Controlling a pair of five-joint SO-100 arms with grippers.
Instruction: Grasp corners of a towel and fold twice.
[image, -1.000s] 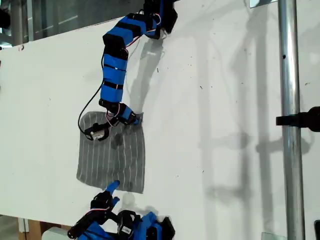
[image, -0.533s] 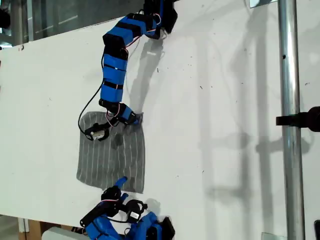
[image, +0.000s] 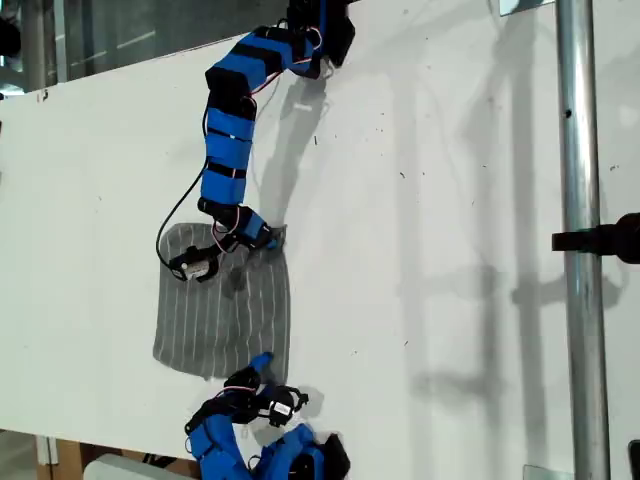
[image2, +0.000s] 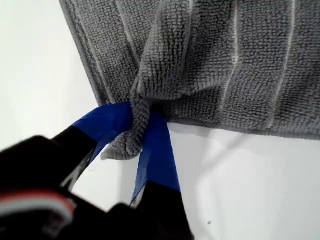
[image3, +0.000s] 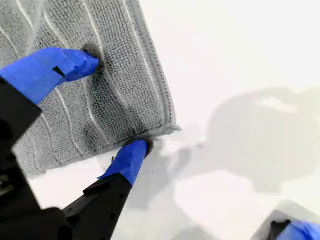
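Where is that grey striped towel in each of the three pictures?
Exterior view: the towel lies flat on the white table, towards that view's lower left, between the two blue arms.
First wrist view: the towel fills the upper part; my first gripper pinches one corner.
Second wrist view: the towel lies under my second gripper, open astride another corner.
Shared landmark: its thin white stripes.

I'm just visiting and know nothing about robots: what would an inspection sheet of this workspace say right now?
Surface: white table, bare apart from the towel.
Job's things: grey striped towel lying flat, unfolded.
Clutter: nothing seen.
Grippers: my first gripper shut on a towel corner; my second gripper open, straddling another corner.
Cables: a black cable loops beside the upper arm in the exterior view.
Surroundings: metal pole on the exterior view's right.
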